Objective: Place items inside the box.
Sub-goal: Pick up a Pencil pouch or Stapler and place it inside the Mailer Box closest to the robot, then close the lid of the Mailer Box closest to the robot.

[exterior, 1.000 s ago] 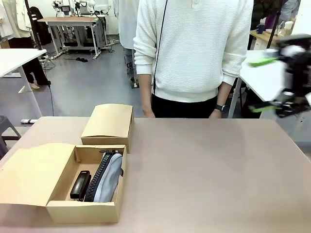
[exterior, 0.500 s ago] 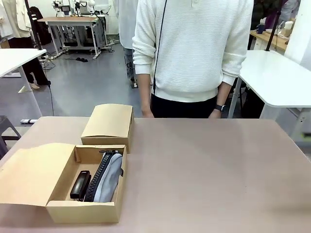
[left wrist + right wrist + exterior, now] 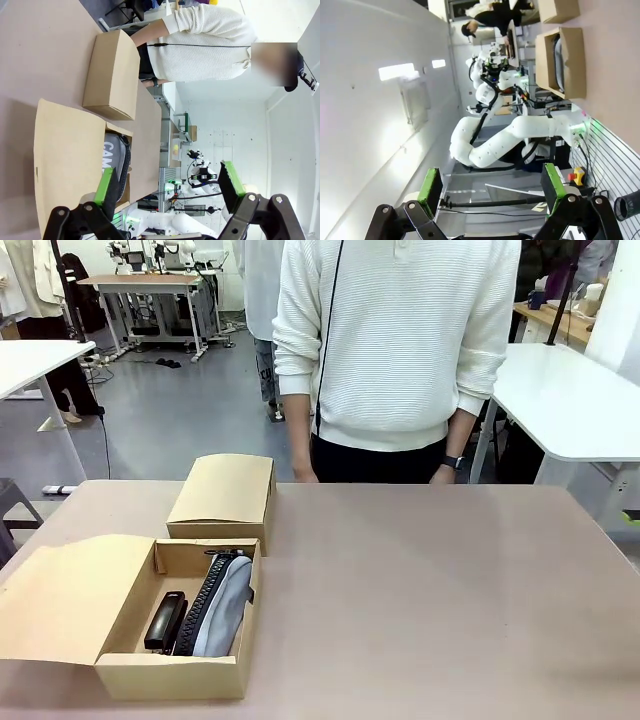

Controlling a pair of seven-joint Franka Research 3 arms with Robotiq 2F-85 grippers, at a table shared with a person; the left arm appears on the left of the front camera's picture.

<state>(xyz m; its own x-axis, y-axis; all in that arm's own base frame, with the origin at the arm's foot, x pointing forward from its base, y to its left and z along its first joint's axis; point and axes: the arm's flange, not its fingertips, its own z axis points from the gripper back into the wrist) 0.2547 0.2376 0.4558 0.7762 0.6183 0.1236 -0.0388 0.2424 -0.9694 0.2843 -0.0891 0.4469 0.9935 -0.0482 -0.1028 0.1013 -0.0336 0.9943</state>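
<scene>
Across the table [image 3: 420, 580], the released right hand [image 3: 490, 187] has withdrawn since earlier; left hand [image 3: 170, 182] also released.

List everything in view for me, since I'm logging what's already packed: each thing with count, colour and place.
open box: one, brown cardboard, near left of the table, flap folded out to the left.
closed box: one, brown cardboard, just behind the open box.
pouch: one, grey with black zip, inside the open box, right side.
stapler: one, black, inside the open box, left of the pouch.
table: one, brownish.
person: one, white sweater, at the far edge.
left gripper: open, holding nothing.
right gripper: open, holding nothing.
</scene>
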